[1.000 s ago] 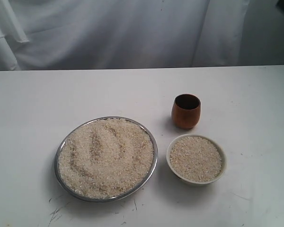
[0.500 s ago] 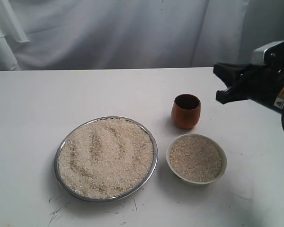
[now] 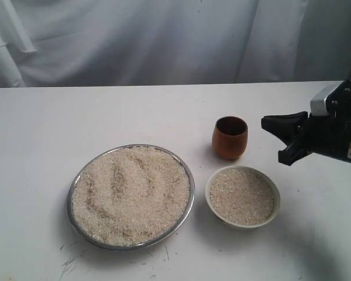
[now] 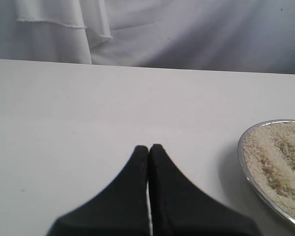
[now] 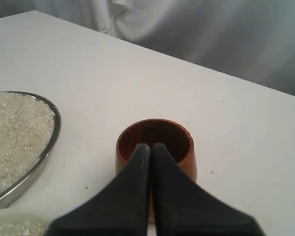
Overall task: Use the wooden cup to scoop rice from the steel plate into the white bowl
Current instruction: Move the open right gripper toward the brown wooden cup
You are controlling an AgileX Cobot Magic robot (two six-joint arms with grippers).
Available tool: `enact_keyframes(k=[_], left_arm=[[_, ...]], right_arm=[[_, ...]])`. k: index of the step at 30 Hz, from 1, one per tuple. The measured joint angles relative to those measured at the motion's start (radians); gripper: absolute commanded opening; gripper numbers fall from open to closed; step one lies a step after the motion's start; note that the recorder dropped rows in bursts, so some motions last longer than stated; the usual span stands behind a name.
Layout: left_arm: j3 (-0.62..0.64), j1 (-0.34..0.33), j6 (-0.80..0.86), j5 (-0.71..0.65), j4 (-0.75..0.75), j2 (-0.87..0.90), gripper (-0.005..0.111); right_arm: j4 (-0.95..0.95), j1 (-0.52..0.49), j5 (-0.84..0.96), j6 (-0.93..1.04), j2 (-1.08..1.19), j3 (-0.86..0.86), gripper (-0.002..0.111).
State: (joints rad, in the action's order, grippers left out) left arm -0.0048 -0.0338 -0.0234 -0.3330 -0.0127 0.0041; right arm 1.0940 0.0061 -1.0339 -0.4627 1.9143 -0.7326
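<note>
The steel plate point(image 3: 191, 188) lies front left on the table, heaped with rice point(image 3: 131, 193). To its right sits the white bowl point(image 3: 209, 193), also filled with rice point(image 3: 241, 196). Behind the bowl the wooden cup point(image 3: 230, 137) stands upright and empty. My right gripper point(image 3: 269, 126) hovers just right of the cup, apart from it. In the right wrist view it point(image 5: 150, 146) is shut and empty, its tips in line with the cup point(image 5: 184, 147). My left gripper point(image 4: 148, 147) is shut over bare table, beside the plate's rim point(image 4: 243, 152); the exterior view does not show it.
A white cloth point(image 3: 164, 41) hangs behind the table's far edge. The right wrist view catches the plate's rim point(image 5: 54, 132) and a sliver of the white bowl point(image 5: 7, 216). Bare white tabletop point(image 3: 76, 117) stretches to the left and back.
The right arm entered from the right edge, then dropped lower and moved slightly left beside the cup. Plate, bowl and cup have not moved.
</note>
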Motion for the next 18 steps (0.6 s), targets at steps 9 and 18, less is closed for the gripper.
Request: enact_keyframes(k=[9, 18], left_arm=[[0.0, 0.0, 0.0, 0.0, 0.0, 0.0, 0.0], [0.0, 0.0, 0.0, 0.0, 0.0, 0.0, 0.0]], right_arm=[[0.035, -0.005, 0.005, 0.063, 0.0, 0.0, 0.08], [0.109, -0.014, 0.019, 0.001, 0.038, -0.073, 0.105]])
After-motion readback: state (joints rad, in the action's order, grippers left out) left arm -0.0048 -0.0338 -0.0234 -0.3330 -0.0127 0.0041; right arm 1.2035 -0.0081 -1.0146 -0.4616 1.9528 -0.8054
